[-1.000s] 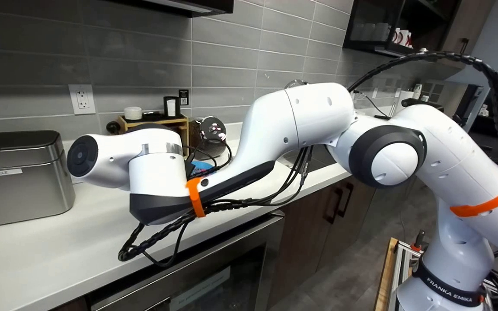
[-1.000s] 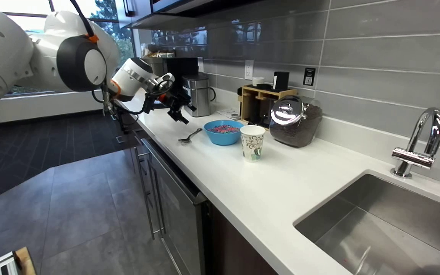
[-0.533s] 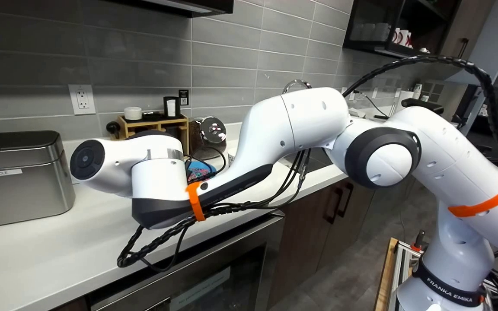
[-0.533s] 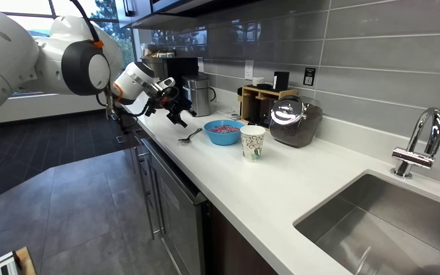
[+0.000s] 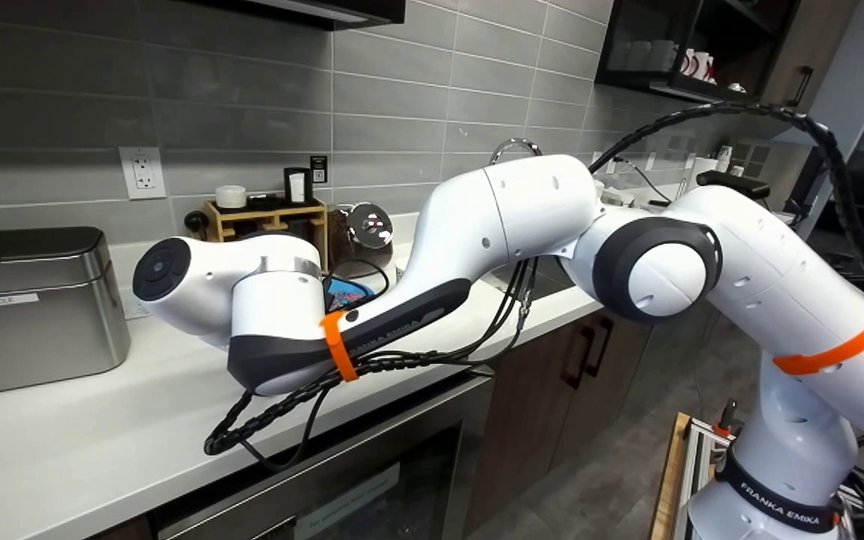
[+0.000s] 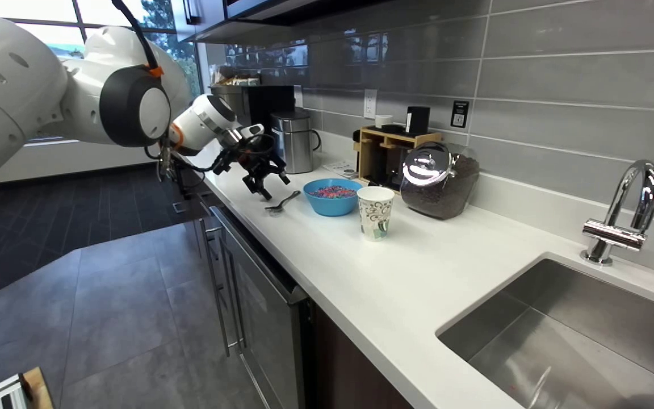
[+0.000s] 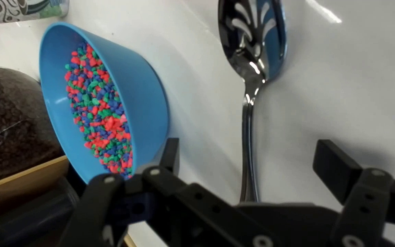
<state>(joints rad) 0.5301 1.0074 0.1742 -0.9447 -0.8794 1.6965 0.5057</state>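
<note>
My gripper (image 7: 253, 158) is open and empty, with its two fingertips wide apart on either side of a shiny slotted spoon's handle. The spoon (image 7: 249, 103) lies on the white counter; the end of its handle is hidden behind the gripper body. In an exterior view the gripper (image 6: 276, 189) is just above the counter by the spoon (image 6: 283, 203). A blue bowl (image 6: 332, 206) of red, blue and green bits stands beside them. In the wrist view the left fingertip overlaps the bowl (image 7: 146, 99); I cannot tell whether they touch. The gripper is hidden behind the arm in an exterior view.
A patterned paper cup (image 6: 375, 215) stands by the bowl. Behind are a glass jar (image 6: 441, 182) of dark beans and a wooden organizer (image 6: 401, 136). A steel bin (image 5: 34, 322) and a steel pitcher (image 6: 296, 145) stand farther along. A sink (image 6: 531, 307) is cut into the counter.
My gripper has moved down toward the counter and the spoon handle, staying open. The arm has shifted slightly with it. The spoon, bowl and cup have not moved.
</note>
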